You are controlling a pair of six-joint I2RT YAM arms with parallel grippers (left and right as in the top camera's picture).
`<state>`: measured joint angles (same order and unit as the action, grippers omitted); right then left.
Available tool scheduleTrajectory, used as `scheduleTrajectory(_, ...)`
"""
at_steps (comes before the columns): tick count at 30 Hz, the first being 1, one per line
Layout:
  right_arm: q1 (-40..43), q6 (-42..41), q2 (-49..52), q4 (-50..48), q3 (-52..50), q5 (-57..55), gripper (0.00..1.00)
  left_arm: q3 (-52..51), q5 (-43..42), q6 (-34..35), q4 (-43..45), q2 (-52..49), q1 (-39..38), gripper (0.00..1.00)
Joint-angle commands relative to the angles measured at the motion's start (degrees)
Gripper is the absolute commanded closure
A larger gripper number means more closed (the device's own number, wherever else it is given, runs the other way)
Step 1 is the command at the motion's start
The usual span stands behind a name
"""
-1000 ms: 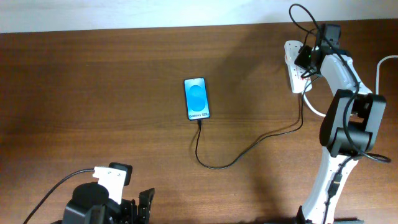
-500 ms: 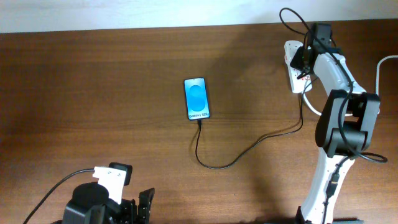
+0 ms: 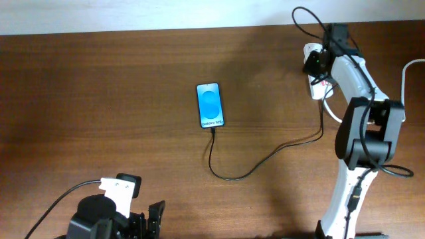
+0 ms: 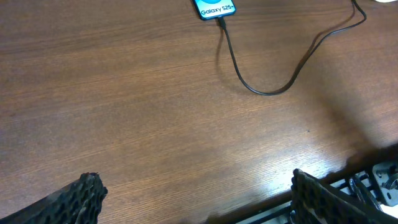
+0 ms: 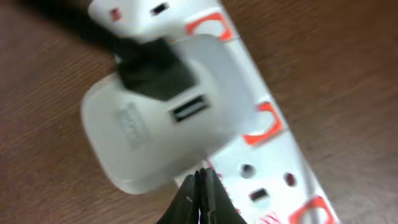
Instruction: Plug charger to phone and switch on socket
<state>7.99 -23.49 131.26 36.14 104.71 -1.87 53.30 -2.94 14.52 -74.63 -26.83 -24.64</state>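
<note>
The phone lies flat mid-table, blue screen up; its lower edge shows in the left wrist view. The black charger cable runs from the phone's bottom in a loop to the right, up to the socket. In the right wrist view a white adapter with a black plug sits in the socket, which has red markings. My right gripper is shut, its tips over the socket beside the adapter. My left gripper is open and empty at the front edge, its fingers far apart.
A thick white cord curves at the far right edge. The right arm's base stands at the front right. The cable loop lies between the phone and the table's front edge.
My right gripper has moved left across the socket. The left arm, phone and cable have not moved.
</note>
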Motion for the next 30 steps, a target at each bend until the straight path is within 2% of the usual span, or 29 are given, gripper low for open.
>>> scheduleTrajectory(1,2.27,-9.03,-2.51,2.47,-0.55,-1.86,0.96,-0.02,0.24,-0.48,-0.07,0.17,-0.13,0.01)
scheduleTrajectory(3,3.23,-8.96,-2.51,1.40,-0.55,-1.81,0.96,-0.02,0.24,-0.48,-0.07,0.17,-0.13,0.01)
scheduleTrajectory(4,3.65,-8.87,-2.51,1.55,-0.55,-1.57,0.74,-0.02,0.24,-0.50,-0.07,0.17,-0.13,0.01)
scheduleTrajectory(5,3.85,-5.57,-2.51,1.92,-0.55,-0.76,0.30,-0.02,0.24,-0.48,-0.07,0.17,-0.13,0.01)
scheduleTrajectory(7,3.82,1.07,-2.54,3.06,-0.55,0.11,0.08,-0.02,0.24,-0.48,-0.07,0.17,-0.13,0.01)
scheduleTrajectory(9,4.48,4.24,-2.67,4.76,-0.50,0.17,0.07,-0.02,0.24,-0.48,-0.07,0.17,-0.13,0.01)
scheduleTrajectory(11,5.66,9.88,-2.67,5.18,-0.15,8.13,0.13,-0.02,0.24,-0.48,-0.07,0.17,-0.13,0.01)
scheduleTrajectory(13,5.92,13.51,-2.93,5.29,0.50,10.58,0.14,-0.02,0.24,-0.48,-0.07,0.17,-0.13,0.01)
scheduleTrajectory(16,5.86,24.00,-4.28,5.57,1.55,14.38,0.14,-0.02,0.24,-0.50,-0.07,0.17,-0.13,0.01)
scheduleTrajectory(23,5.79,27.80,-4.39,9.92,6.38,12.66,0.16,-0.02,0.24,-0.50,-0.07,0.17,-0.13,0.01)
scheduleTrajectory(30,4.33,31.65,-2.40,8.17,6.40,14.38,0.15,-0.02,0.24,-0.48,-0.07,0.17,-0.13,0.01)
